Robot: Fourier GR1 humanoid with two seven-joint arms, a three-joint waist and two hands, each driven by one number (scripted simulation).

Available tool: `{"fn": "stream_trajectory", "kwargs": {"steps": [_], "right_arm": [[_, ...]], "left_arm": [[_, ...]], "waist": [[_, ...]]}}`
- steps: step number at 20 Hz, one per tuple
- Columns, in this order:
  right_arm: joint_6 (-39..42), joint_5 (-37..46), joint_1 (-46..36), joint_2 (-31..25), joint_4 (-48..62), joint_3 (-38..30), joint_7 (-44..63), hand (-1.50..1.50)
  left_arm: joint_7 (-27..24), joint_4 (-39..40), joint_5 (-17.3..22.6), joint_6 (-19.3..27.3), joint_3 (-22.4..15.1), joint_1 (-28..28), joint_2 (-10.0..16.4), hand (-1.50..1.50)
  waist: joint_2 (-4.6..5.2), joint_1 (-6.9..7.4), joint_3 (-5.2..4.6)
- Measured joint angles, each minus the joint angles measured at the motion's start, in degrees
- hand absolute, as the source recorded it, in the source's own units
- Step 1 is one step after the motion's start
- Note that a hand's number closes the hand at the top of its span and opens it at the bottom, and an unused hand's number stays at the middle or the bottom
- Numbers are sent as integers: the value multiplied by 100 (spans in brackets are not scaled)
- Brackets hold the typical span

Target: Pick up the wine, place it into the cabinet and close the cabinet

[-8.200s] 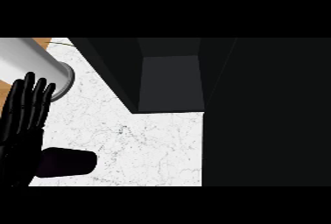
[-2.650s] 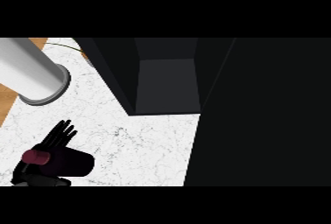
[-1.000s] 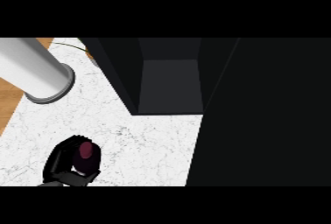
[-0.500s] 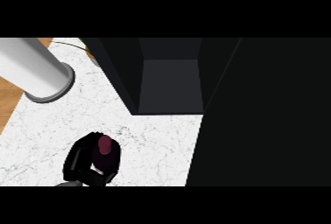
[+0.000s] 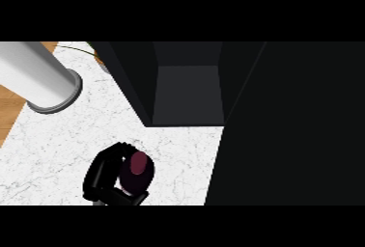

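White, grey-veined marble forms the counter, which fills the left half of the head view, with a strip of wooden floor showing past its left edge. At the counter's far side stands a dark cabinet, its front open onto a bare grey interior. A broad black panel, seemingly the cabinet's door, covers the counter's whole right side. Near the far left corner a pale cylinder leans across the marble, ending in a wider grey ring.

The wine is close to the counter's near edge, in front of the cabinet's opening and well left of the black panel. It is a dark bottle with a maroon end turned upward toward the camera. The left hand is clenched around it, black fingers curling over its left side and thumb wrapping underneath. Whether the bottle touches the marble cannot be told.
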Motion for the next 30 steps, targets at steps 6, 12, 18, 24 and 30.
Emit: {"fn": "stream_trajectory", "kwargs": {"steps": [6,12,18,24,30], "right_arm": [[-6,-2,262,-183,-23,-19,-265,-150],[-22,-12,463,-270,-20,97,-575,-150],[-76,-13,561,-406,-38,133,-647,-150],[31,-75,711,-532,-29,-114,-892,-150],[55,-109,745,-545,-29,-125,-959,-150]], "left_arm": [[450,-699,101,739,-606,29,-23,150],[530,-837,13,1737,-1064,-250,-29,150],[576,-384,-110,2375,-1075,-903,-19,150],[568,232,-215,2544,-895,-1557,-25,150],[650,959,-179,2688,-760,-2378,-20,150]], "waist": [[3,-28,0],[9,-43,-1],[15,-78,-5],[27,-74,-2],[33,-89,-3]]}}
